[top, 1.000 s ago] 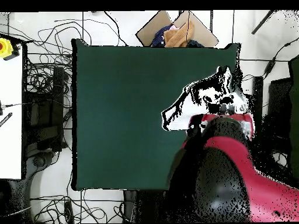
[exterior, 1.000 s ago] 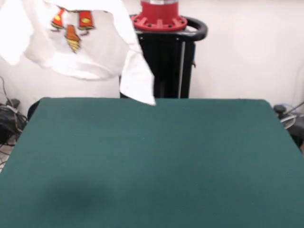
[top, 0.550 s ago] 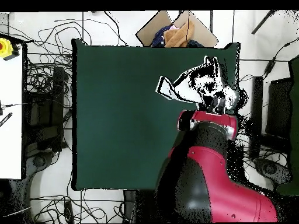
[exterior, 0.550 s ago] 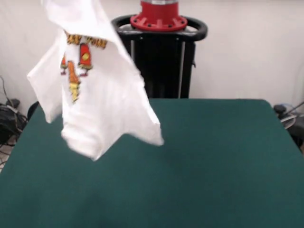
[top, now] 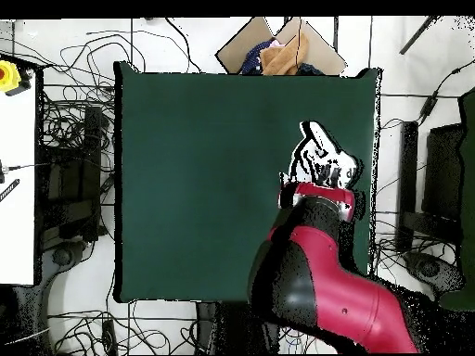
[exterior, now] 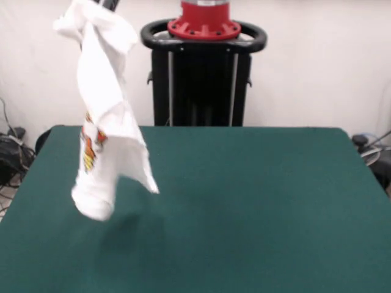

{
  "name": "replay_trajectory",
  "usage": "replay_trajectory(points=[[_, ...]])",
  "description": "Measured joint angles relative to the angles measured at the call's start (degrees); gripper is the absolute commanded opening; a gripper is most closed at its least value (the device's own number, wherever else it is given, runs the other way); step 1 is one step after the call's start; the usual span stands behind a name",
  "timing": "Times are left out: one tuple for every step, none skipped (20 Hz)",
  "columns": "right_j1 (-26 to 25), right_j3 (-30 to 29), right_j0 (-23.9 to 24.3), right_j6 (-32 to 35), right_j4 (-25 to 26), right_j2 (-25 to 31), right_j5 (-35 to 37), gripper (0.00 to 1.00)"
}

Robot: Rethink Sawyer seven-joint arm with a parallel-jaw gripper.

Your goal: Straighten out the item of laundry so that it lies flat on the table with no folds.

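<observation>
The item of laundry (exterior: 101, 134), a white T-shirt with red, orange and yellow prints, hangs in a long narrow bunch over the left part of the green table (exterior: 256, 207). Its top is caught in my gripper (exterior: 105, 5), of which only a dark tip shows at the picture's top edge. The shirt's lower end dangles just above the table with a shadow under it. In the overhead view the shirt (top: 318, 158) shows as a small white patch near the table's right side, just beyond my red arm (top: 315, 250), with the gripper's dark fingers over the shirt.
The black pedestal with its red collar (exterior: 204, 27) stands behind the table. Cables lie on the floor at the left (exterior: 9, 152). In the overhead view a cardboard box (top: 278, 48) sits past the table's top edge and a white bench (top: 19, 176) at the left.
The shirt has stopped billowing and dropped from a spread shape into a narrow hanging bunch, lower over the table. The arm has moved down with it.
</observation>
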State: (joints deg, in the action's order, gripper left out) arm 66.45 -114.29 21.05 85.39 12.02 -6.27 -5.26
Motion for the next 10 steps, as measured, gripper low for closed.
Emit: replay_trajectory(points=[[-1.06,-0.06,-0.34,0.0,-0.05,-0.45,-1.62,0.0],[-1.86,-0.11,-0.58,0.0,-0.12,-0.76,-2.9,0.0],[-3.75,-0.22,-1.18,0.0,-0.45,-1.55,-5.85,0.0],[-5.38,-0.29,-1.81,0.0,-1.0,-2.28,-8.31,0.0],[-6.45,-0.32,-2.31,0.0,-1.46,-2.75,-9.88,0.0],[-7.52,-0.36,-2.89,0.0,-2.02,-3.27,-11.35,0.0],[-8.05,-0.38,-3.18,0.0,-2.32,-3.54,-12.09,0.0],[-10.78,-0.62,-4.75,0.0,-4.1,-4.79,-15.7,0.0],[-11.68,-0.78,-5.24,0.0,-4.74,-5.16,-16.84,0.0],[-12.31,-0.93,-5.6,0.0,-5.17,-5.42,-17.66,0.0]])
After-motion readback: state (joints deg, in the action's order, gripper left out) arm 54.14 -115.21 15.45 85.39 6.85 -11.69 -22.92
